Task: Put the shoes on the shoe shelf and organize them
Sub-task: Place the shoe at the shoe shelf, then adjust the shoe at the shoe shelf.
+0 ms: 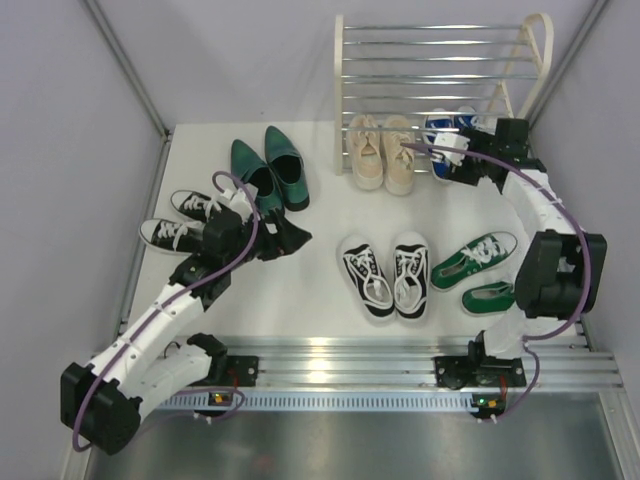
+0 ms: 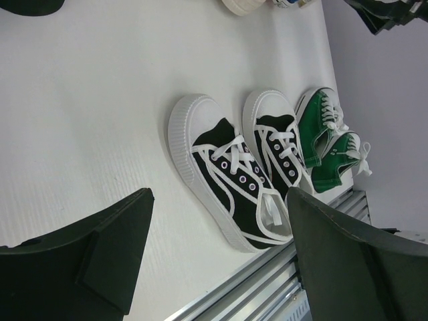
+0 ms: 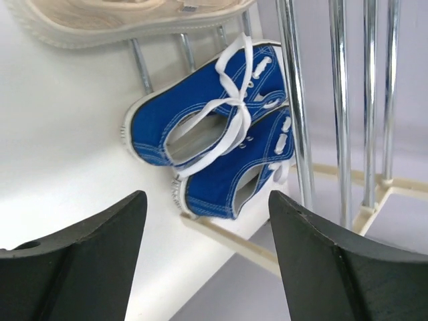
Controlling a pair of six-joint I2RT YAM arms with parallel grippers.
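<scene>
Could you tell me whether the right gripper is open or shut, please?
Open: the right gripper shows its fingers wide apart, nothing held between them.

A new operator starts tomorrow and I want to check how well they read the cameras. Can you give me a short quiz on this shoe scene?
1. True or false: the blue sneakers lie at the foot of the shoe shelf, next to the beige lace-ups.
2. The right hand is: A) open, holding nothing; B) shut on a blue sneaker; C) shut on a shelf bar.
3. How many black-and-white sneaker pairs lie on the table?
Key: 1 true; 2 A; 3 two, the other pair lying far left.
</scene>
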